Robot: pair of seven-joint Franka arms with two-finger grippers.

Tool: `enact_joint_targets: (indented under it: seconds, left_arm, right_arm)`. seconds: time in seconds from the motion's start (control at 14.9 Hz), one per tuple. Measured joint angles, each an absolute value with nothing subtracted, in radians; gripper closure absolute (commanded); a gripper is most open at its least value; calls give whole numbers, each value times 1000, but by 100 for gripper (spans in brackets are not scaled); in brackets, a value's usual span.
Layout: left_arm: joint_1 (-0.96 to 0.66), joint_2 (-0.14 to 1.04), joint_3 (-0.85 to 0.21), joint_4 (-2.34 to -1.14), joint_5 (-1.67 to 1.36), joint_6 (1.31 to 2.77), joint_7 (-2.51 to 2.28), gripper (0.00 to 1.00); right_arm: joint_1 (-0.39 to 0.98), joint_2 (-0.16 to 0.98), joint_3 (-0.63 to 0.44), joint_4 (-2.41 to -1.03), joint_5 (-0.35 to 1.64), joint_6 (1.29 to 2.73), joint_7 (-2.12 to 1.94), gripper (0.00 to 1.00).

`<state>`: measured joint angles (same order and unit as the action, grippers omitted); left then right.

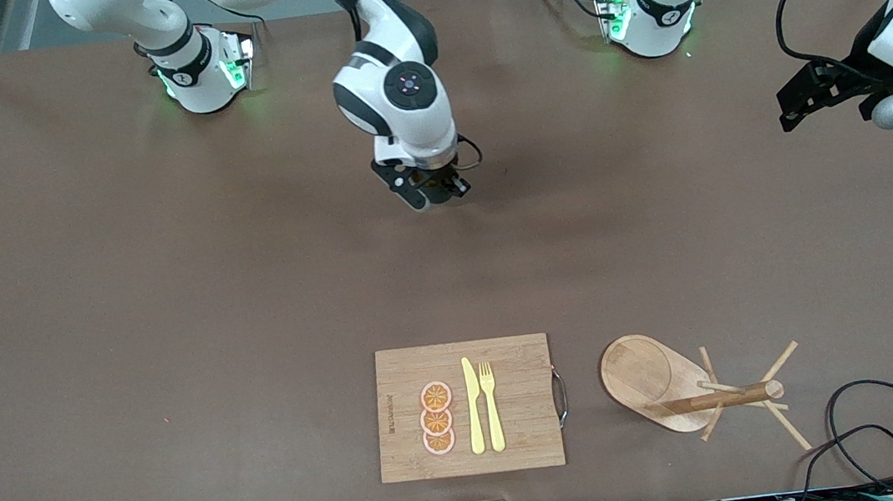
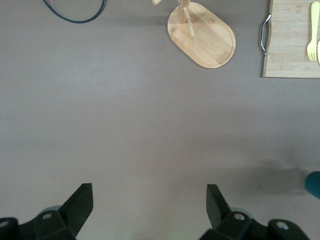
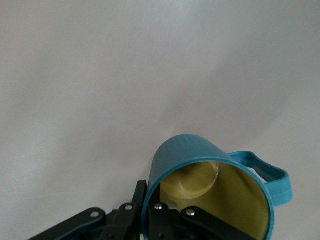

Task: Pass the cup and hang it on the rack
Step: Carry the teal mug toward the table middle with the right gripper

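Right pincer [image 3: 165,212] clamped on the rim of the cup [image 3: 215,185], one finger inside the yellow interior, held up over bare brown surface [image 1: 168,316] near mid-table. Left pincer [image 2: 150,210] spread wide, gripping nothing, waiting over the left arm's end of the surface. Rack [image 1: 680,383] standing near the front camera, just beside a cutting board [image 1: 517,427] carrying knife, fork and orange slices

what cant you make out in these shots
- Cup: hidden in the front view under the right claw; the right wrist view's edge cuts off its lower rim.
- Left claw: the front view's edge crops the arm; only its open fingertips show in the left wrist view.
- Rack: the left wrist view's edge cuts off its pegs.
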<state>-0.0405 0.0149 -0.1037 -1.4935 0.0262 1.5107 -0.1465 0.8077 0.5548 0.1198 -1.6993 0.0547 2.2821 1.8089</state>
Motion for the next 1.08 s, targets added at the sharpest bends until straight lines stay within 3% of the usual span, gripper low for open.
enact_joint_targets:
  seconds: [0.47, 1.01, 1.08]
  left_arm:
    - [-38, 15, -102, -1493, 26, 1511, -147, 0]
    - [-33, 15, -101, -1493, 26, 1511, -147, 0]
    - [-33, 15, -101, -1493, 26, 1511, -147, 0]
  right_arm:
    - [826, 694, 111, -1525, 54, 2278, 2089, 100]
    - [838, 746, 103, -1477, 17, 2267, 2183, 100]
    - [839, 748, 103, -1473, 15, 2265, 2186, 92]
